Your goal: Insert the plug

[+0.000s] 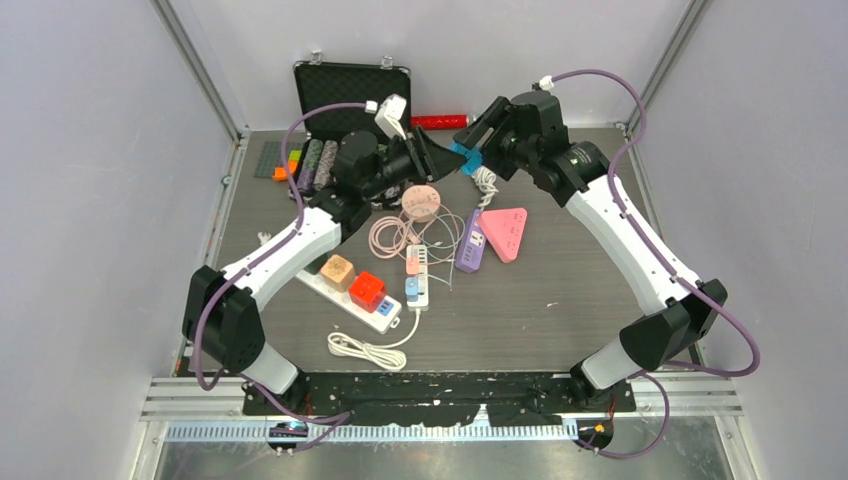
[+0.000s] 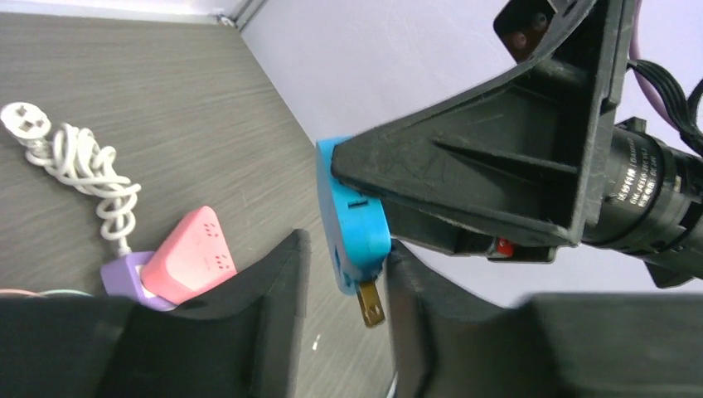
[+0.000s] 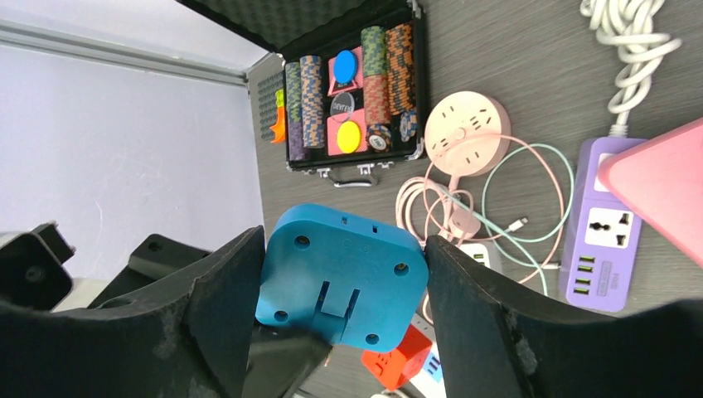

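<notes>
A blue plug adapter (image 1: 464, 156) with a brass prong (image 2: 372, 305) is held in the air above the back of the table. My right gripper (image 1: 473, 148) is shut on its narrow ends, both fingers touching it in the right wrist view (image 3: 341, 246). My left gripper (image 1: 447, 158) is open around the plug's prong end (image 2: 352, 240). Its right finger (image 2: 414, 315) touches the plug, and its left finger (image 2: 278, 290) stands apart from it. A left fingertip (image 3: 282, 356) shows below the plug (image 3: 348, 282).
On the table lie a white power strip (image 1: 350, 298) with orange and red cube adapters, a purple strip (image 1: 471, 240), a pink triangular socket (image 1: 503, 232), a round pink socket (image 1: 420, 202), cables, a coiled white cord (image 1: 485, 182) and an open chip case (image 1: 350, 90).
</notes>
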Controlling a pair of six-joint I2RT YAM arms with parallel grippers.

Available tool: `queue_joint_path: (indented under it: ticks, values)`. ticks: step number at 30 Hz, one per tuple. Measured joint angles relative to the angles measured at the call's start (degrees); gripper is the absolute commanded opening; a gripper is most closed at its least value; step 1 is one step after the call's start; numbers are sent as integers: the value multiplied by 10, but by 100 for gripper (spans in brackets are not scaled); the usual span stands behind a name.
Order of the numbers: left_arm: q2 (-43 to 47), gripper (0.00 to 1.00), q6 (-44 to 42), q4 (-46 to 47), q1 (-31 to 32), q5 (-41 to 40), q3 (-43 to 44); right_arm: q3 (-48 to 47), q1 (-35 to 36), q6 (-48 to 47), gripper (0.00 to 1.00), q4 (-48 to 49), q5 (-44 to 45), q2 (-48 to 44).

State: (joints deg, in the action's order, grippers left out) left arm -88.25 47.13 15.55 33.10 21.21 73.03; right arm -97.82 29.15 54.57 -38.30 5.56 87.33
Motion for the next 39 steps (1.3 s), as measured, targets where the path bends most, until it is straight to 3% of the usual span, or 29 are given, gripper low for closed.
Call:
queue_joint_path:
  ticks: [3,6,8,10,20,26,28,31,33,36,39]
  values:
    - [-11,0,17,6,-1,7,9,8,0,11,61,6,-7,0]
    - [-17,0,17,3,-1,12,12,18,-5,16,85,9,-8,0]
    - [-22,0,21,-1,-2,17,12,34,-10,17,96,20,-21,-5]
    - [-25,0,23,-3,-6,29,12,62,-19,11,99,39,-54,-15]
    - [-26,0,56,-37,-40,176,24,250,-121,-90,98,225,-310,-121]
    - [-12,0,85,-52,-45,270,38,254,-116,-167,78,290,-423,-130]
    - [-5,0,99,-52,-45,293,41,254,-116,-177,66,303,-456,-129]
    - [-1,0,133,-39,-50,320,45,254,-116,-176,58,334,-504,-130]
    - [-1,0,163,-16,-55,334,45,254,-116,-168,59,361,-525,-130]
    - [-1,0,215,30,-63,352,44,264,-116,-140,69,415,-550,-131]
    - [-1,0,252,74,-68,365,43,280,-116,-107,66,464,-571,-132]
